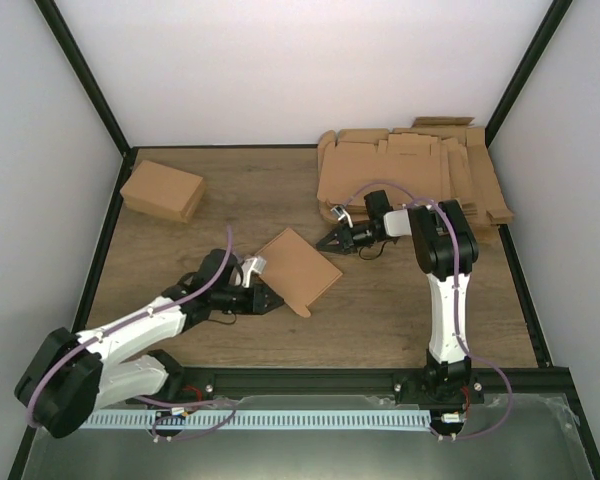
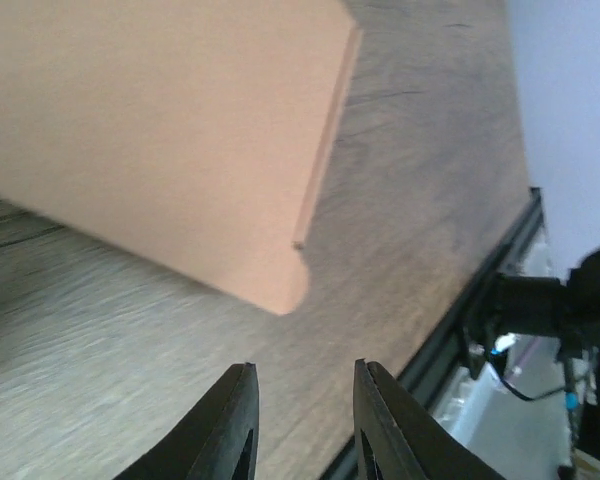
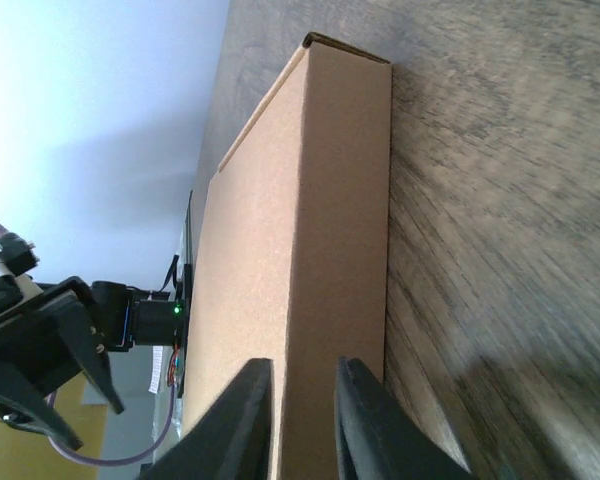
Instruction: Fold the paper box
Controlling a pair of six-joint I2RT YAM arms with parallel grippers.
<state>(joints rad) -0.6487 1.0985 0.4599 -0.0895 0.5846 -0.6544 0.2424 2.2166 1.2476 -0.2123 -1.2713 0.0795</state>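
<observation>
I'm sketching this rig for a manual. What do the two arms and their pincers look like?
The left arm and right arm have white shells on the long links and black joints. A lavender cable loops along each. The left pincer and right pincer are black, each with two tapered fingers.

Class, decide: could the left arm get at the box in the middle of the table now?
Probably yes. The jaws of the left arm, slightly open, sit just off the near corner of the box, only bare table between; the right arm is opposite.
</observation>
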